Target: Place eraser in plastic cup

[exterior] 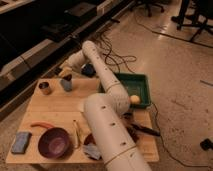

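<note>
Grey-blue plastic cup (pixel 66 84) stands upright at the table's (pixel 55 107) far edge; the gripper (pixel 65 74), pressed together, hovers just above its mouth, positioned for release; the eraser is not visible.

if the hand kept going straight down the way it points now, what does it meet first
Most likely the plastic cup. The hand sits at the table's far left, shut, pointing down right above the cup's mouth. Depth is hard to judge from this view, so it could land on the rim rather than inside.
</note>
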You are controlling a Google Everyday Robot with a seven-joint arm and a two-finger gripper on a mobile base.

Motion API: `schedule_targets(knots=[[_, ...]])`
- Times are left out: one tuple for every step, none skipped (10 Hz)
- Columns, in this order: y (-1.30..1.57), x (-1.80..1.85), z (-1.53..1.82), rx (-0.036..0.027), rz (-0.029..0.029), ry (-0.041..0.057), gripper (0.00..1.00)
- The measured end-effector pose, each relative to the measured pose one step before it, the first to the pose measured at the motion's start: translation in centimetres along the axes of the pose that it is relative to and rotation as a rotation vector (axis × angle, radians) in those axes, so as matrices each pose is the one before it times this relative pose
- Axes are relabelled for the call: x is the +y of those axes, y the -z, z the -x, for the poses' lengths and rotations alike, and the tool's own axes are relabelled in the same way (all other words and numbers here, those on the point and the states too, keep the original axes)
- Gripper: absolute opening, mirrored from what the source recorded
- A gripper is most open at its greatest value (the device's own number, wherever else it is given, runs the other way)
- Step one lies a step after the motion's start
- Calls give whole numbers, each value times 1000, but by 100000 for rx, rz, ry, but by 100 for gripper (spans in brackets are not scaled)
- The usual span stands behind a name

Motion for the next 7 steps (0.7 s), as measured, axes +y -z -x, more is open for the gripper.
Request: schedule_targets(knots=[[8, -3, -6, 3, -10, -3, 0], [12, -6, -12, 45, -18, 10, 0], [-5, 2, 1, 1, 6, -1, 0], [0, 0, -1, 1, 1, 1, 0], [-234, -116, 111, -1274, -807, 1203, 0], [-359, -140, -101, -1216, -2066, 1380, 0], [115, 238, 310, -1840, -4170, 1659, 0]])
